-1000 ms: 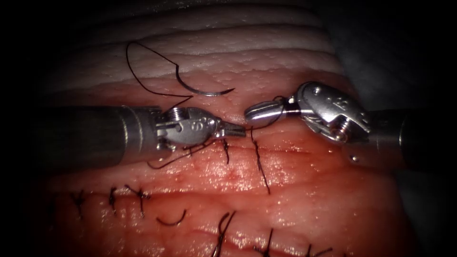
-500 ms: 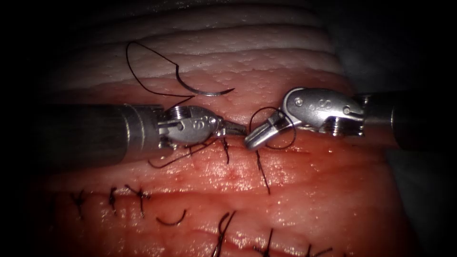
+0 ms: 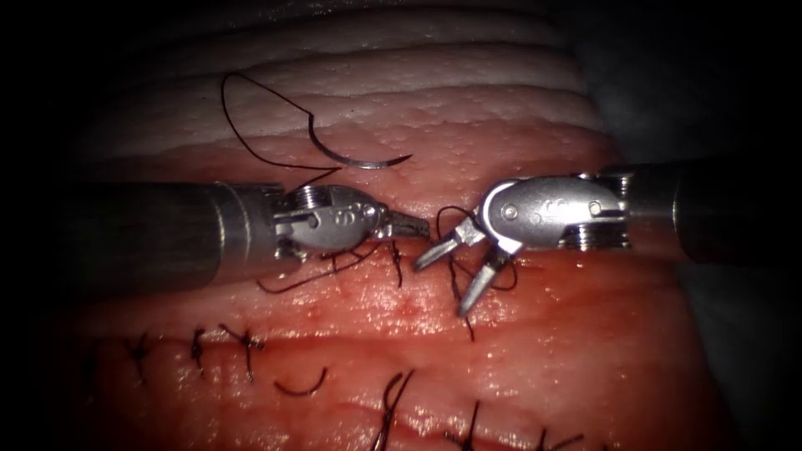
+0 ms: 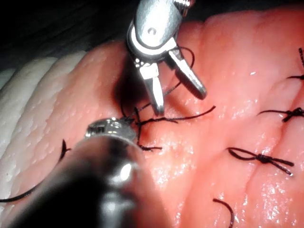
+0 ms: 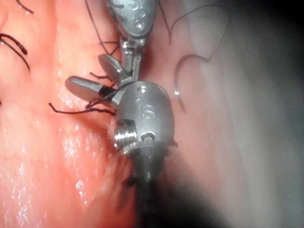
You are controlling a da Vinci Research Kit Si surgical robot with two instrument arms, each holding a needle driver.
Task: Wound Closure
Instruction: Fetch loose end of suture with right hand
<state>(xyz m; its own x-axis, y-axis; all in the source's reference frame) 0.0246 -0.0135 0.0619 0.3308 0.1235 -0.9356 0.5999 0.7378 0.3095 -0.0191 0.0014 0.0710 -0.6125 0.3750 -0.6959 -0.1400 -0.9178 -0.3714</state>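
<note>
The needle (image 3: 361, 159) lies loose on the pale upper part of the tissue (image 3: 585, 351), above both tools, flat on the surface and not in the tissue; neither tool holds it. It can be seen again in the right wrist view (image 5: 179, 78). Its thread (image 3: 251, 117) loops up and round from the needle's tail, then runs down toward the left tool (image 3: 413, 225). That tool's jaws look closed on the thread close by the cut (image 3: 535, 260), which runs across the tissue between the two tools. The right tool (image 3: 447, 280) has swung its tip downward since half a second ago and its jaws, which were together then, now stand spread apart, one to each side of a short dark thread tail (image 3: 458, 288) that hangs down over the red, wet tissue. A loop of thread sits round the right tool just behind its jaws. In the left wrist view the same open jaws (image 4: 178, 97) hang over the strands beside the knot.

To my eye the risk lies in that loop: if the right tool shifts sideways the wrap could slide off its tip and the throw would be lost. The open jaws could also nip the wrong strand, or the tissue under it, since the tail lies flat against the wet surface. Older stitches (image 3: 242, 341) sit below, well apart
</note>
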